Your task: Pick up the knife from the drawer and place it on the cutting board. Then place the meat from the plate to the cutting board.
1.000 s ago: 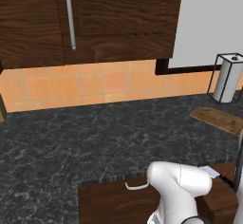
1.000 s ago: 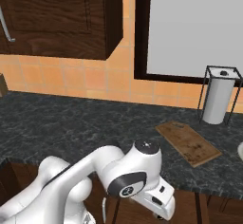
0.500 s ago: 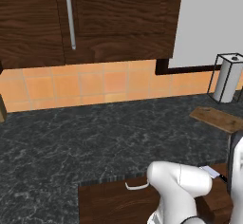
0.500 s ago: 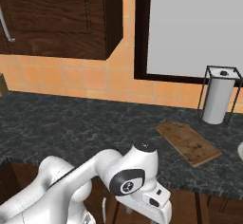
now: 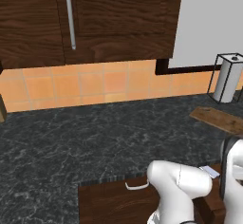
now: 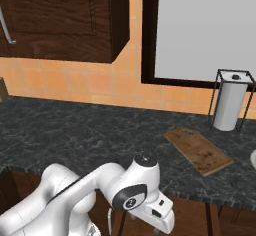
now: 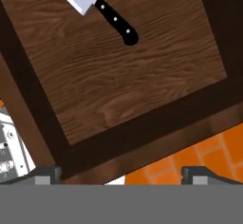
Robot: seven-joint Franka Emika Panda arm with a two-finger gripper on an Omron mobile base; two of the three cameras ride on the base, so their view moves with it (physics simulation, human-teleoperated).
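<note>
Hand view looks down into the open drawer (image 7: 118, 76), with the end effector (image 7: 121, 173) above its near rim. The two fingertips (image 7: 47, 173) stand wide apart with nothing between them, so it is open. The knife (image 7: 97, 7) lies flat on the drawer's wooden floor toward the far side, well apart from the fingertips, its black handle pointing toward the middle and the silver blade running off the picture's top edge. In the left base view the arm (image 5: 180, 185) bends low over the drawer (image 5: 114, 201) at the near edge of the dark table (image 5: 85, 142). On the right of the table lies the board (image 6: 198, 151), flat and bare. Just beyond it, a paper-towel holder (image 6: 230, 105) stands against the tiled wall (image 6: 75, 82), to the right of the dark cabinets (image 5: 95, 19).
</note>
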